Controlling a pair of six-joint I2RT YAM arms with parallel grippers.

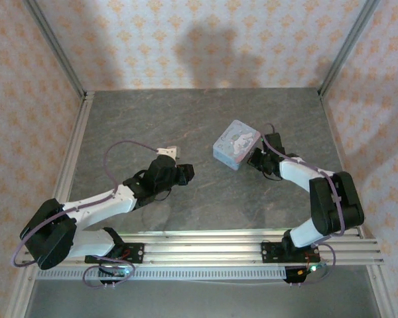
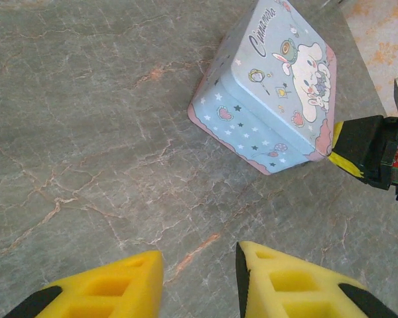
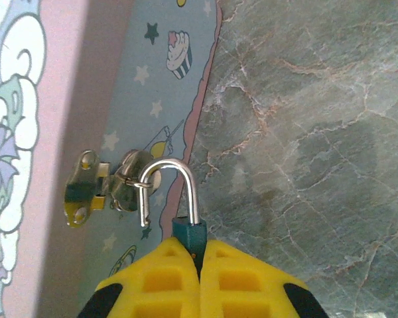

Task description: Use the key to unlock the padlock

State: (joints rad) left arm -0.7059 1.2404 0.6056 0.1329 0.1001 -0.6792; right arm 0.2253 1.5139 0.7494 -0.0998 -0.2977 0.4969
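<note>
My right gripper [image 3: 200, 255] is shut on the small blue body of the padlock [image 3: 189, 233]. Its silver shackle [image 3: 180, 173] stands open, with the free end out of the body and hooked through the ring of the metal hasp [image 3: 109, 187] on the pale-blue cartoon tin [image 3: 119, 79]. From above, the right gripper [image 1: 255, 161] sits against the tin's [image 1: 235, 144] right side. My left gripper [image 2: 199, 281] is open over bare table with nothing between its fingers, a short way left of the tin [image 2: 272, 93]. The key is out of view.
The grey marble-patterned tabletop [image 1: 186, 119] spreads around the tin. Metal frame rails [image 1: 73, 159] run along the left and right edges, with patterned walls behind. The right gripper's yellow finger [image 2: 348, 162] shows beside the tin's corner in the left wrist view.
</note>
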